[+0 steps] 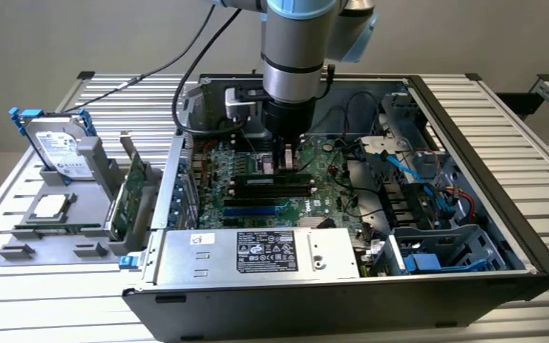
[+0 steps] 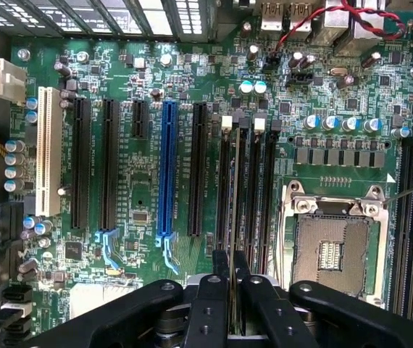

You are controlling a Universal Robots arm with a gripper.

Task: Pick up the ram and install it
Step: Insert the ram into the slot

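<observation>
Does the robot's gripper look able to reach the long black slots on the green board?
Probably yes. The gripper, shut on the ram, hangs right over the black slots in the open case, with nothing between them.

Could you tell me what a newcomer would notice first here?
The robot arm reaching down into the open computer case draws the eye first. In the wrist view its gripper is shut on the thin ram, edge-on, in line with the black memory slots, near a bright blue slot.
</observation>
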